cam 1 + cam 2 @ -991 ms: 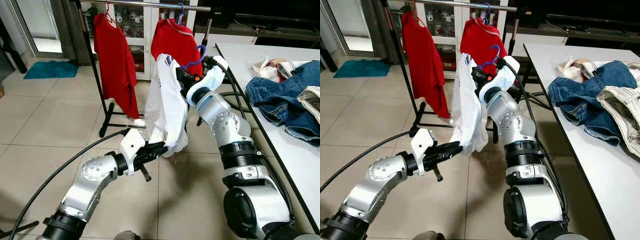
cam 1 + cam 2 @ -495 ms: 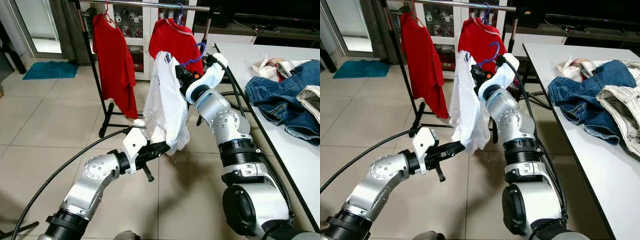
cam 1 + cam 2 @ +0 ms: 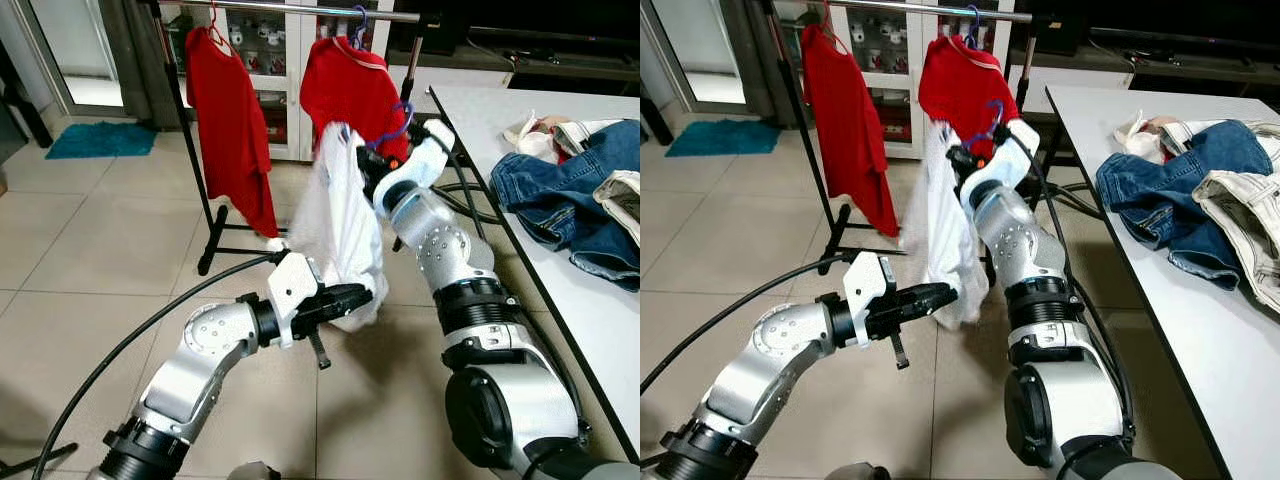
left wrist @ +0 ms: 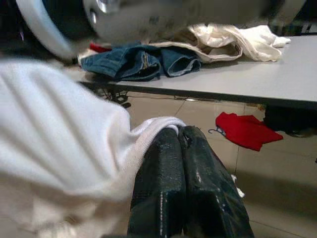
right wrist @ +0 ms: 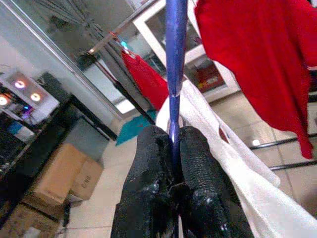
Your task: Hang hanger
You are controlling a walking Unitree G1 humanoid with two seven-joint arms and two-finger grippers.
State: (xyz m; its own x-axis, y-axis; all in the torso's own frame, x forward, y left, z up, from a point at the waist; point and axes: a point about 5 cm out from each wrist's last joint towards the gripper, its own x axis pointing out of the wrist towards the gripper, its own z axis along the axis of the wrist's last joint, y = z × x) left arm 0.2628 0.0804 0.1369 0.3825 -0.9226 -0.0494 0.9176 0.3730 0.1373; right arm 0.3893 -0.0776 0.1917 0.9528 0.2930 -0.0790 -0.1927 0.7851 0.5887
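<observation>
Blue hanger [image 5: 176, 59]: smooth glossy plastic. White shirt [image 3: 345, 235]: soft matt knit cloth. Gripper fingers [image 4: 195, 173]: black, textured, slightly shiny rubber. Rail [image 3: 300, 9]: polished metal. Floor [image 3: 100, 240]: glossy tile.

place: home laundry corner | clothes rack [image 3: 300, 10] with red shirts [image 3: 232, 120] (tiled floor [image 3: 80, 230]) | jeans [image 3: 560, 180] on table [image 3: 600, 320]

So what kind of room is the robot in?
Probably a laundry corner in a home: a clothes rail holds red shirts, a table is piled with jeans, and the floor is tiled.
</observation>
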